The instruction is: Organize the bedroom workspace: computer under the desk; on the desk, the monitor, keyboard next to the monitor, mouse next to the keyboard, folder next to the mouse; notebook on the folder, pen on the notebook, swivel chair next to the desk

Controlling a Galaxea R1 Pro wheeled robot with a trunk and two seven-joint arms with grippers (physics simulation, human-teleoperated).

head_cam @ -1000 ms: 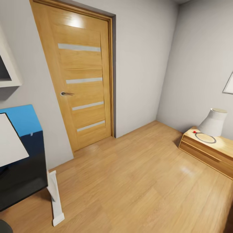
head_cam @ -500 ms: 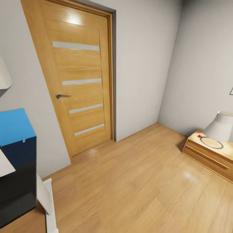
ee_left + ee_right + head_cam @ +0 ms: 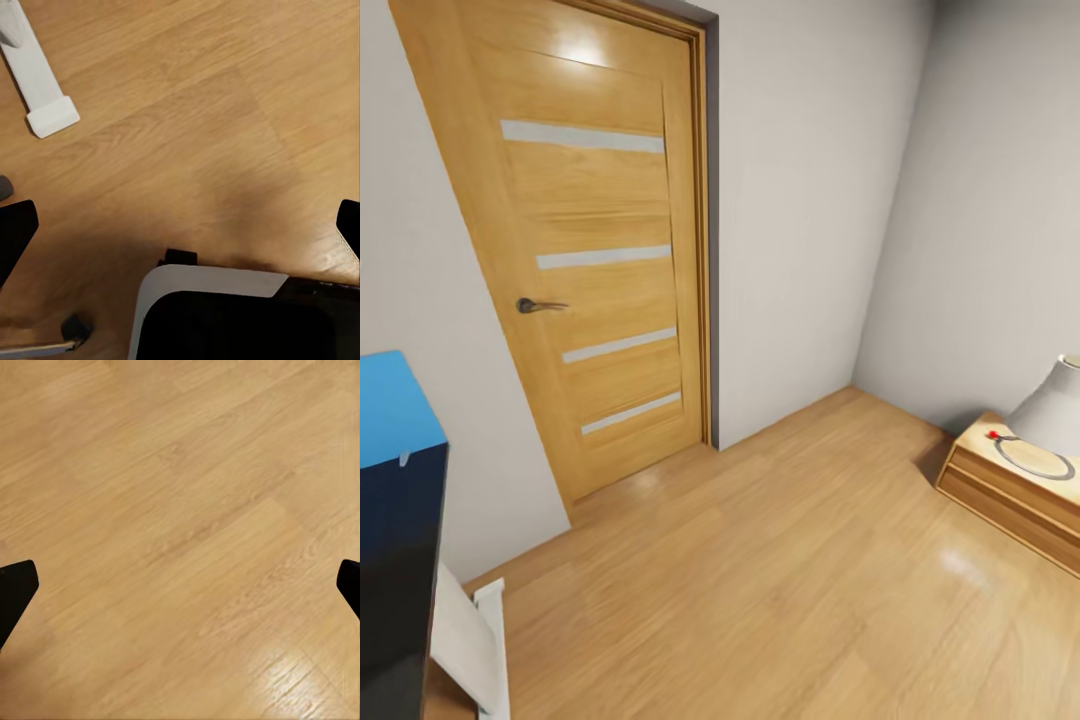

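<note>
2 grippers hang spread wide over bare wood floor (image 3: 180, 525), holding nothing. Dark blue-topped desk sits at head view's left edge, on the left arm's side.

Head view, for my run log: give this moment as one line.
phase: in transit | ahead: closed light-wood panelled door | right: low wooden nightstand with white lamp | left gripper: open | right gripper: open

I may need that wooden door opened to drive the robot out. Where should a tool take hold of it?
Grip the dark lever handle on the wooden door. It juts out horizontally from a round base near the door's left edge, so come straight at the door face and close the fingers above and below the lever's free end.
</note>
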